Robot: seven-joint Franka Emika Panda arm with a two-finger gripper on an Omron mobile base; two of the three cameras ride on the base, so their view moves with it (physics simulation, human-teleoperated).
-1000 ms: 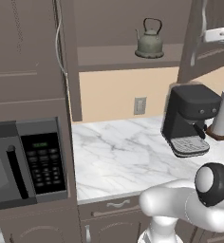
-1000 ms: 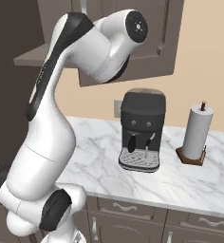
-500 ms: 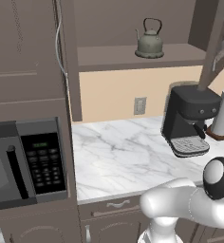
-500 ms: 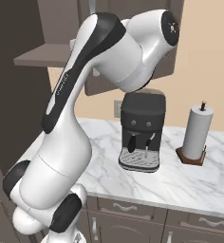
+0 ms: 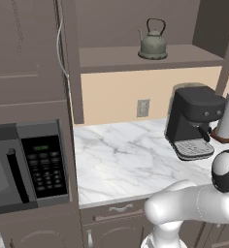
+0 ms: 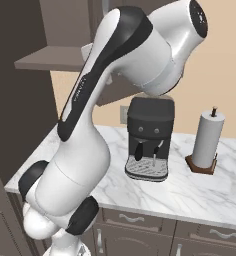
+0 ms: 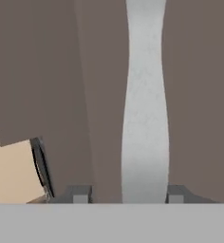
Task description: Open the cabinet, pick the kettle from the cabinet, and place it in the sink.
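Observation:
The cabinet [image 5: 150, 58] stands with both doors swung out. On its shelf sits the grey-green kettle [image 5: 153, 42], upright, with its black loop handle up. In the hand view, the door's long silver handle [image 7: 144, 104] runs straight up the middle. My gripper [image 7: 128, 194] straddles it, open. The left fingertip [image 7: 80, 194] stands clear of the handle and the right one sits close beside it. Nothing is held. The sink is out of view.
A black coffee machine [image 5: 194, 121] and a paper towel roll [image 5: 228, 118] stand on the marble counter [image 5: 121, 155] below the shelf. A microwave [image 5: 29, 164] sits in the tall unit at left. My arm's big upper links [image 6: 140, 55] loom over the counter.
The arm has swung further right and up, carrying the right cabinet door wider open. The kettle has not moved.

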